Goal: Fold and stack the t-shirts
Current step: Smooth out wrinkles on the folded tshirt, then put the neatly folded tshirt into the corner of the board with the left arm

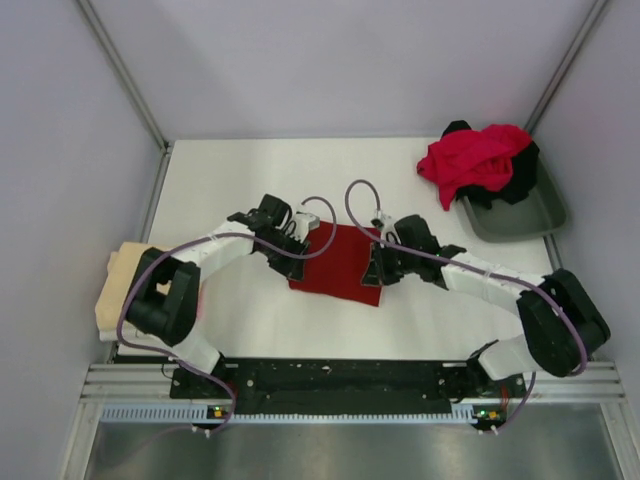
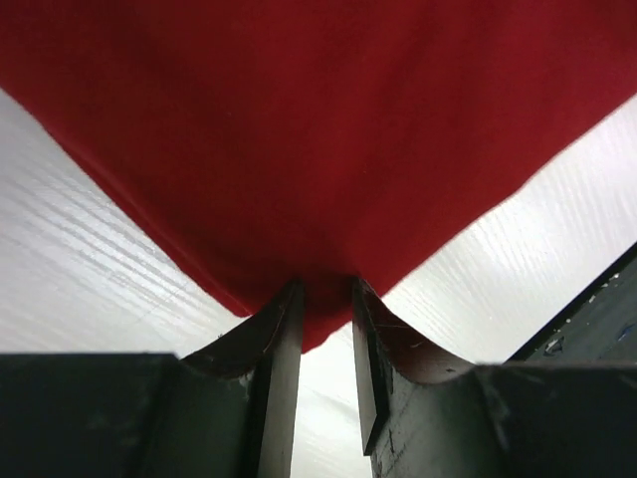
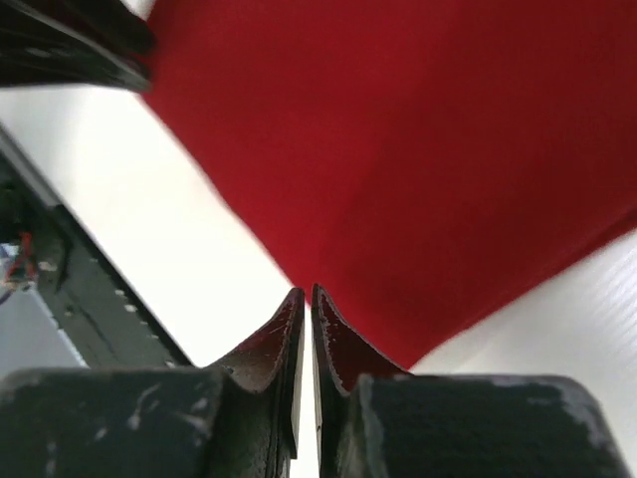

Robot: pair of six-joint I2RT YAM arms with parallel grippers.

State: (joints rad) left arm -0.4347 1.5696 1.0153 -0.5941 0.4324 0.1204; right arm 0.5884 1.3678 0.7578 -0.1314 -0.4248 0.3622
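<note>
1. Black shirt (image 1: 524, 178) mostly buried under the bright red shirt (image 1: 470, 160).
2. Beige shirt (image 1: 112, 290) partly behind the left arm (image 1: 165, 295).
3. Dark red shirt (image 1: 338, 262): both wrist views cut it off at the top; the right one is blurred.

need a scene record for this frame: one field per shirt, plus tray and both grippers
maroon shirt: folded flat, mid-table, between the two grippers
beige shirt: at the table's left edge, partly hidden by the left arm
bright red shirt: crumpled, heaped in the tray
black shirt: crumpled under the bright red shirt
tray: far right of the table
left gripper: maroon corner between slightly parted fingers; grasp unclear
right gripper: shut, tips at the maroon shirt's edge
</note>
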